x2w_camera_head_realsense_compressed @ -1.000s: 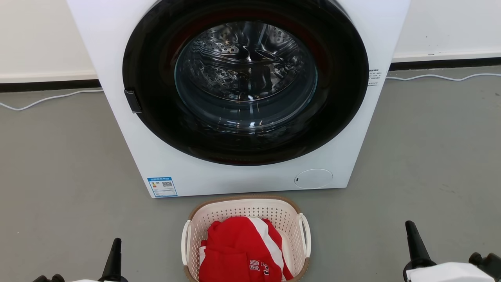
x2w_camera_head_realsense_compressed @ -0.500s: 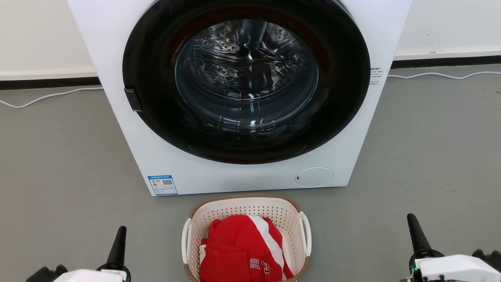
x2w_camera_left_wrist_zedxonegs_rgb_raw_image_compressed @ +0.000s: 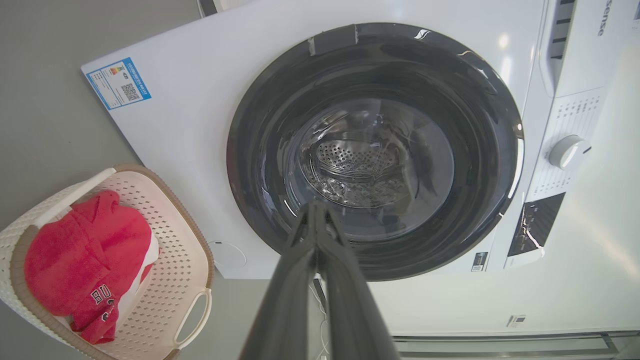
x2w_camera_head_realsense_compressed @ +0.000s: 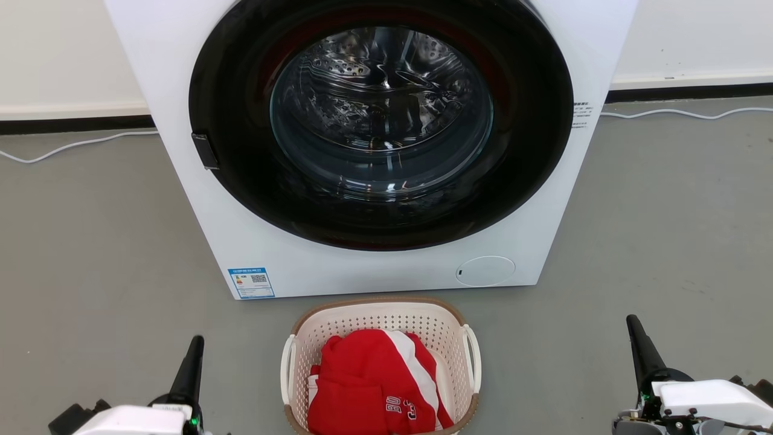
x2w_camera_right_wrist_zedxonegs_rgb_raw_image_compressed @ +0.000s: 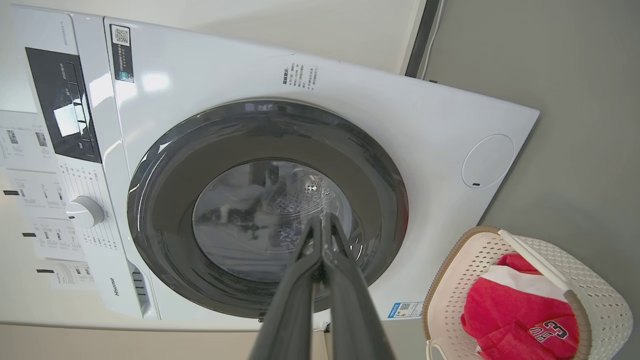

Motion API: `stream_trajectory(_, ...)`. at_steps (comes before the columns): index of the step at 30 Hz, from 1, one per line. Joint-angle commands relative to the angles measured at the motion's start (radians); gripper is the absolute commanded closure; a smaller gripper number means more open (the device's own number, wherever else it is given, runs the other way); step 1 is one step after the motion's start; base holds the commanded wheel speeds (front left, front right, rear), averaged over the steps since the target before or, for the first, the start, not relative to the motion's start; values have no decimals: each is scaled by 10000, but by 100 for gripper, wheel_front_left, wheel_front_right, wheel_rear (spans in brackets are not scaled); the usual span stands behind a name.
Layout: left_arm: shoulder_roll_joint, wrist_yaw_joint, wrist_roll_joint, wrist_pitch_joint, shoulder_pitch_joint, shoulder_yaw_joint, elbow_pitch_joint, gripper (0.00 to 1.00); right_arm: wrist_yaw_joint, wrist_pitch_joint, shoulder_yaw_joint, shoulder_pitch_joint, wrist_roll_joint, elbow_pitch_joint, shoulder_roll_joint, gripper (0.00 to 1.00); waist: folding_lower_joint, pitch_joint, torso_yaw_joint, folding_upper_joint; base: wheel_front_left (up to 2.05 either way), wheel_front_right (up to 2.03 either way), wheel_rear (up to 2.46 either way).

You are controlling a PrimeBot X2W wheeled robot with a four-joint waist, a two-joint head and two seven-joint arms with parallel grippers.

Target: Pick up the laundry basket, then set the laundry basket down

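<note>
The laundry basket (x2w_camera_head_realsense_compressed: 423, 326), cream-white and perforated with a brown rim and white loop handles, sits on the grey floor right in front of the washing machine, holding a red and white garment (x2w_camera_head_realsense_compressed: 371, 386). It also lies at the lower left of the left wrist view as the laundry basket (x2w_camera_left_wrist_zedxonegs_rgb_raw_image_compressed: 170, 250) and at the lower right of the right wrist view as the laundry basket (x2w_camera_right_wrist_zedxonegs_rgb_raw_image_compressed: 450, 280). My left gripper (x2w_camera_head_realsense_compressed: 194, 350) is shut and empty, off to the basket's left. My right gripper (x2w_camera_head_realsense_compressed: 634, 329) is shut and empty, well to the basket's right. Both point toward the machine.
A white front-loading washing machine (x2w_camera_head_realsense_compressed: 241, 254) with a closed dark round door (x2w_camera_head_realsense_compressed: 380, 121) stands just behind the basket. A white cable (x2w_camera_head_realsense_compressed: 72, 148) runs along the floor by the wall on both sides. Grey floor stretches to either side of the basket.
Both grippers have risen further into the head view, toward the machine. The left one has also drifted a little toward the basket. The basket has stayed on the floor.
</note>
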Motion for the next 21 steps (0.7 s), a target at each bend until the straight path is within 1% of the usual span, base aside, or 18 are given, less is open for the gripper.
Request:
stream_trajectory(1,20,-113,-287,90,-704,225,-213,100,65,149,176,-508,363,-272,-119,100,0,7,2,-1,0,0,0)
stream_trajectory(17,-55,-195,-1805,521,-1079,178,-198,100,73,580,115,-811,2259,-225,-130,100,0,79,18,-1,0,0,0)
stream_trajectory(21,-59,-199,-1878,542,-1097,176,-198,100,73,601,112,-825,2350,-223,-131,100,0,83,19,-1,0,0,0)
